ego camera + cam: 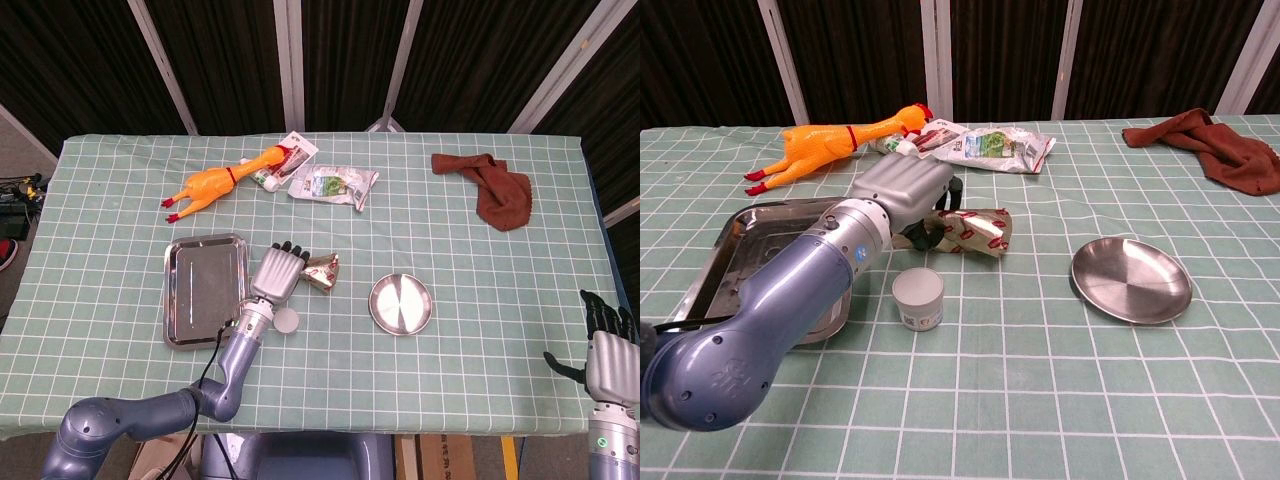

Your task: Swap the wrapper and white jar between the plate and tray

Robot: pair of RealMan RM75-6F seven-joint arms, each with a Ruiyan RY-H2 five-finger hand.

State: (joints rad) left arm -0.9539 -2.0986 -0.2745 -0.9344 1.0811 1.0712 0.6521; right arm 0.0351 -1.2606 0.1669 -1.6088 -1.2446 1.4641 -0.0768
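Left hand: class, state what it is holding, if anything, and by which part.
The left hand lies over the near end of the gold wrapper, fingers curled onto it; whether it truly grips it cannot be told.

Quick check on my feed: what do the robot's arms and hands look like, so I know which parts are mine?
The left arm is glossy blue-grey with a small round blue mark and a thin black cable. Its left hand has a silver-grey back and black fingers. The right hand looks the same.

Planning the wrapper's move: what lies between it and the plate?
Nothing: only bare tablecloth between wrapper and plate, clearest in the chest view.
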